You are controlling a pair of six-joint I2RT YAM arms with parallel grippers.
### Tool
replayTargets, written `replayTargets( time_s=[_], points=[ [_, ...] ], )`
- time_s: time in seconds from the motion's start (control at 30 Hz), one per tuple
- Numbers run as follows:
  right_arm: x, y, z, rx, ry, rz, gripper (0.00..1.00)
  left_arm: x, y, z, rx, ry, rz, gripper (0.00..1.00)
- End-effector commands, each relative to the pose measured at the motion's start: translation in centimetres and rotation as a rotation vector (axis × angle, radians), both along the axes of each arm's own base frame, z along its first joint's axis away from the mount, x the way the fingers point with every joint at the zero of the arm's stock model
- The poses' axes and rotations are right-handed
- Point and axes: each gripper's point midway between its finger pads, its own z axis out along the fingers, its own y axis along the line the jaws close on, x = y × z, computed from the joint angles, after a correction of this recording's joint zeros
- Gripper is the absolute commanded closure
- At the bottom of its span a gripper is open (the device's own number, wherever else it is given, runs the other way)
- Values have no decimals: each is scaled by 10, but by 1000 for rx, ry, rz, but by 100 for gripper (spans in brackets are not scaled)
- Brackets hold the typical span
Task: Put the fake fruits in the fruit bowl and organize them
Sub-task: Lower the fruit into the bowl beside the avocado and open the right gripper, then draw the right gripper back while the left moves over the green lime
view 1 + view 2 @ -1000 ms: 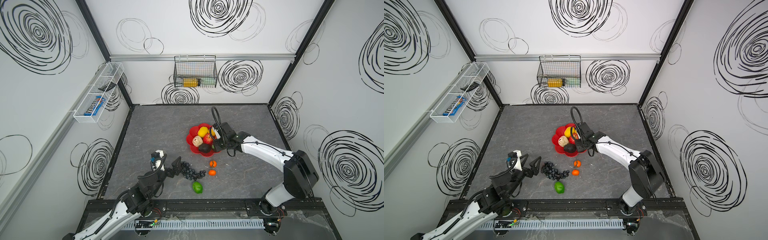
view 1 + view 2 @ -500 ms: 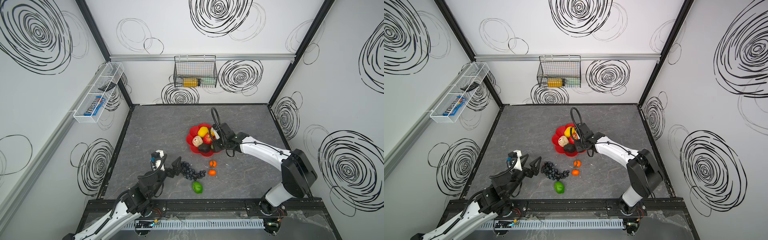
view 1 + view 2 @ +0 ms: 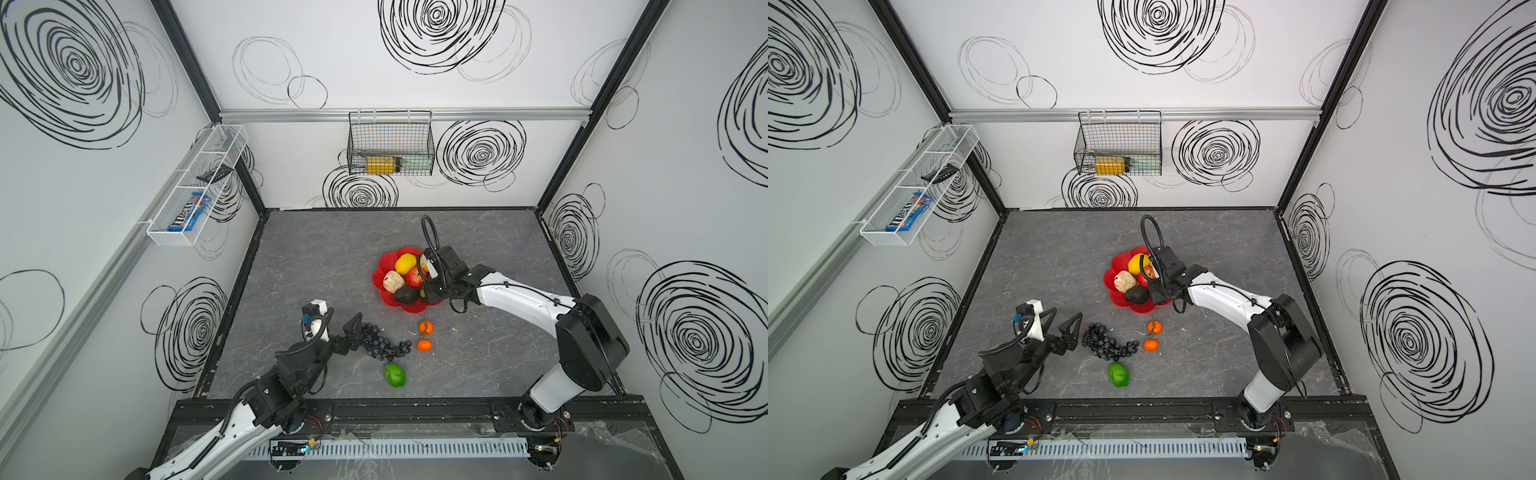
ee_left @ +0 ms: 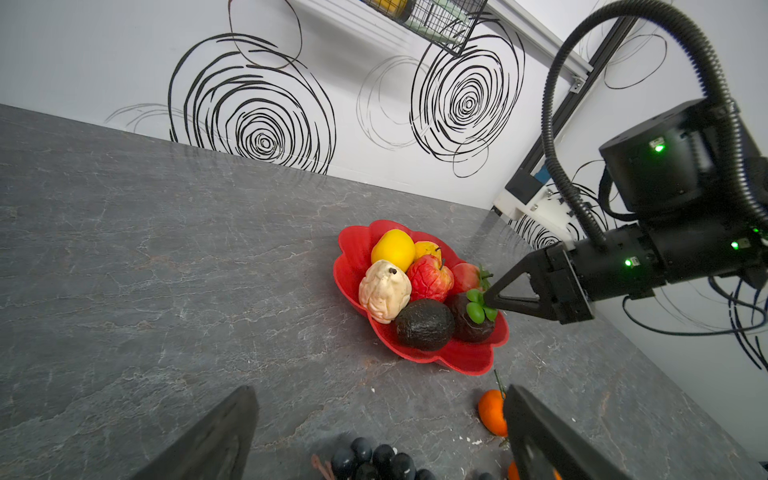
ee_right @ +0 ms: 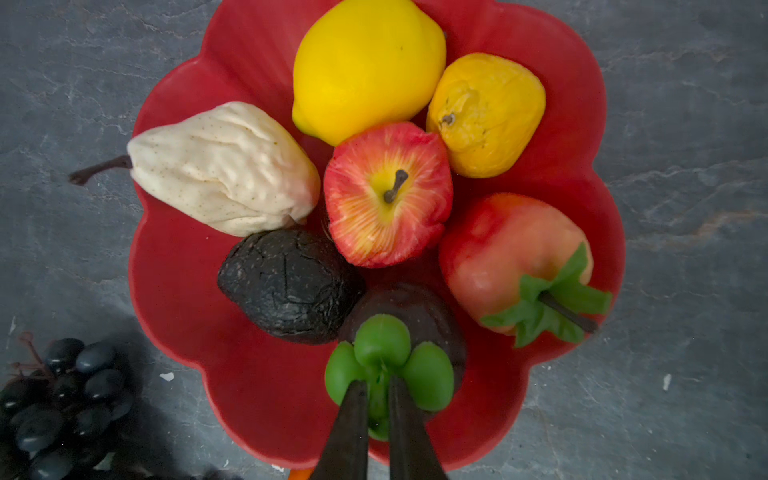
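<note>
Pinching the waxy green cap of a dark round fruit [image 5: 411, 307], the right gripper [image 5: 378, 384] stands narrow, its fingers touching the cap's middle on both sides. The fruit sits in the bowl [image 5: 174, 266], a glossy red dish with a petal rim, on the grey stone-veined table [image 3: 1059, 257]. Around it lie a cracked matte avocado [image 5: 291, 282], a wrinkled cream pear [image 5: 224, 170], a smooth lemon [image 5: 365, 62], a dented yellow fruit [image 5: 486, 116], a streaked apple [image 5: 386, 195] and a red fruit [image 5: 507, 257] with a leafy stem.

In both top views the arm hides that red fruit, yet only they show the shiny green fruit [image 3: 1118, 375] out on the table, near the grapes [image 3: 1104, 343] and two oranges [image 3: 1154, 327]. The left gripper [image 3: 1065, 313] gapes wide just beside the grapes.

Since a second ago the avocado and the pear have shifted slightly left in the bowl, and both arms keep nearly the same pose.
</note>
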Motion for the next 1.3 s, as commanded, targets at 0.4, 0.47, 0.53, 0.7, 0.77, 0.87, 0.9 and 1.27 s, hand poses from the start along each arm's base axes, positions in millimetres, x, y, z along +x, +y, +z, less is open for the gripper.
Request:
replayTargets(
  time_s=[0.4,0.47,0.53,0.7,0.77,0.87,0.9,1.27],
  points=[
    [-22,-18,45,58,-74,-15,54,2,-20,-7,-52,155,-54,4],
    [-30,-21,53,84,-77,-14,53,0,-27,-14,-49,230,-68,3],
    [-40,-25,61,116,-90,-16,52,-3,-35,-20,-29,305,-91,3],
    [-69,-30,73,252,-127,23,49,-23,-50,-34,87,467,-131,3],
    [-82,-33,76,319,-134,21,48,-37,-57,-39,123,537,-148,3],
    [-97,-41,77,378,-144,-6,45,-63,-63,-48,175,652,-159,3],
    [-102,-44,75,386,-146,-17,43,-71,-66,-50,191,679,-168,3],
    [-127,-59,76,506,-178,-61,25,-127,-115,-69,317,818,-251,4]
  ],
)
